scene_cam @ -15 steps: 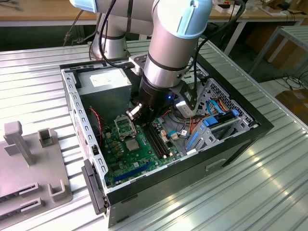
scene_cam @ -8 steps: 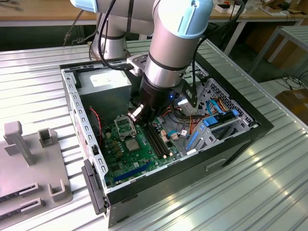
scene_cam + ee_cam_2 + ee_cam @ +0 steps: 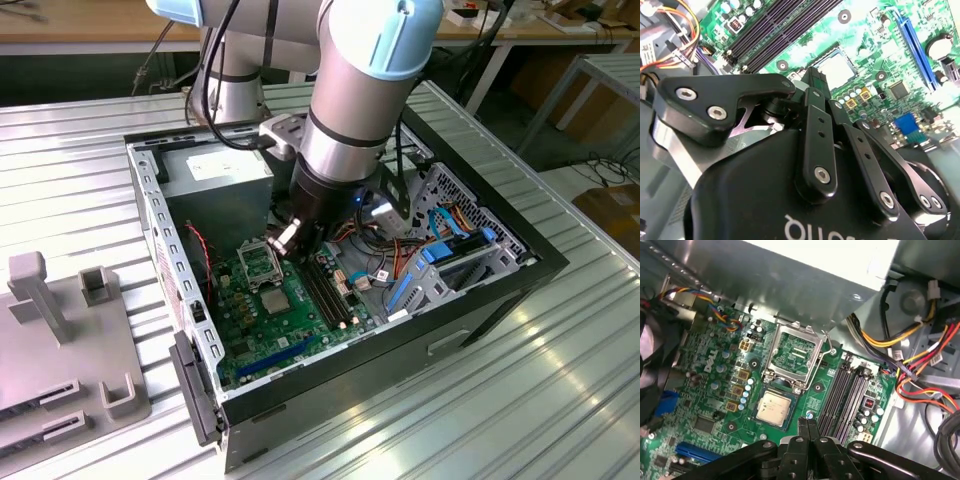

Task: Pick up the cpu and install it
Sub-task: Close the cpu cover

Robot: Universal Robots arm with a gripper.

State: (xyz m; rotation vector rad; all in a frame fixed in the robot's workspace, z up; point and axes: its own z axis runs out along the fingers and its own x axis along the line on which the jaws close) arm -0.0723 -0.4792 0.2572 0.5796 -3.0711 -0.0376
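In the exterior view, the arm [image 3: 345,120] hangs over the green board [image 3: 255,345], where the cpu [image 3: 278,298] lies flat. In the first wrist view, the tool [image 3: 807,427] is squeezed closed, holding nothing, near the cpu and the open metal frame [image 3: 795,355]. In the second wrist view, the tool sits close over the cpu; a bump might knock it crooked.

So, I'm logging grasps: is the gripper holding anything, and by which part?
Nothing is held. The gripper is shut with nothing between its fingertips; the cpu lies flat on the motherboard, apart from it.
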